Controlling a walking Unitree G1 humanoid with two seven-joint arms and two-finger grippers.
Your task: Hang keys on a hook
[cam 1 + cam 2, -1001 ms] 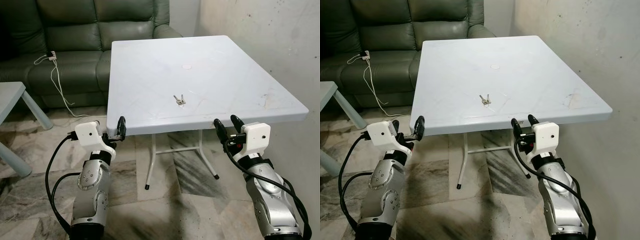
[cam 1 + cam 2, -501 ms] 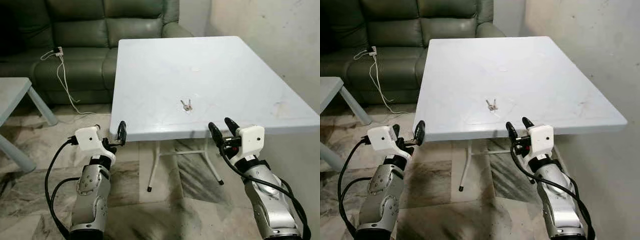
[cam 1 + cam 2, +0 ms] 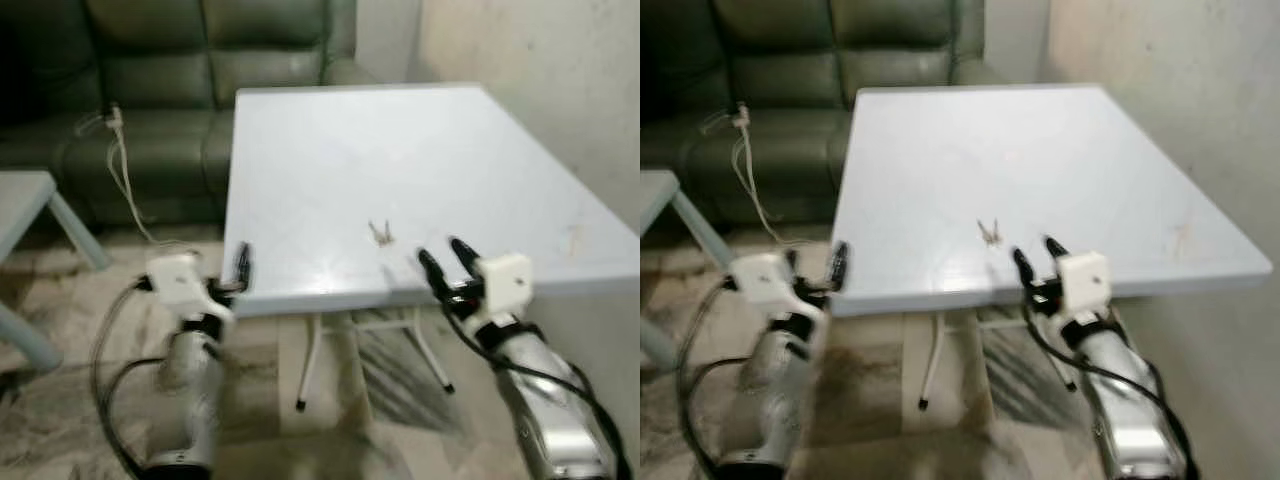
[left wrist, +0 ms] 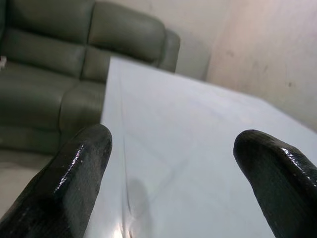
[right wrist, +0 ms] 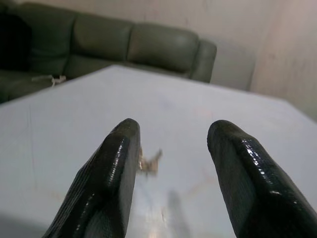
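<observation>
Left gripper (image 3: 240,265), two long black fingers spread apart, empty, hovering at the near left corner of the pale blue-white plastic folding table (image 3: 300,130); best kept there, clear of the reach. Small bunch of silvery metal keys (image 3: 379,233) lying flat on the tabletop a little way in from the near edge, toward the middle, apart from both grippers. Right gripper (image 3: 445,262), fingers open with nothing between them, poised over the near edge just short of the keys and slightly to their right. Worth easing forward and a touch leftward, lowering until the fingertips straddle the bunch, then closing low against the surface. Pictures blurred; no hook identifiable yet.
</observation>
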